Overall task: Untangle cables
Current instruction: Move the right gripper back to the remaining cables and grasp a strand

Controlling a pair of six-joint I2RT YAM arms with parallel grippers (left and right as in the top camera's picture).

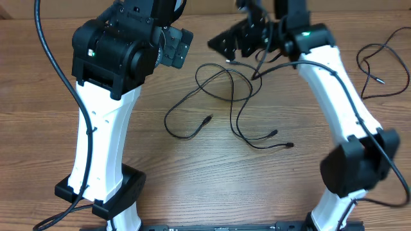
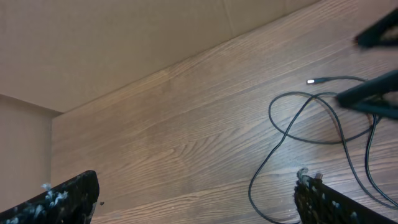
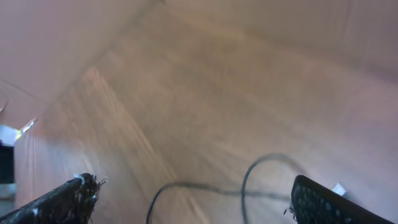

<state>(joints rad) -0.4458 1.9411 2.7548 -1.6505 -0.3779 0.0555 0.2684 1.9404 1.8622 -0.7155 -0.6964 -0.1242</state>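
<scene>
A tangle of thin black cables (image 1: 226, 95) lies on the wooden table at the middle, with loose plug ends toward the front (image 1: 209, 119) (image 1: 289, 145). My left gripper (image 1: 177, 46) hovers to the left of the tangle, open and empty; its wrist view shows a cable loop (image 2: 309, 118) to the right of its jaws (image 2: 196, 190). My right gripper (image 1: 228, 42) hangs above the tangle's far edge, open. Its blurred wrist view shows a cable loop (image 3: 249, 185) between its fingers (image 3: 193, 190), not gripped.
A separate black cable (image 1: 379, 67) lies at the far right of the table. A cardboard wall (image 2: 124, 43) stands along the back edge. The right gripper's dark fingers show in the left wrist view (image 2: 373, 96).
</scene>
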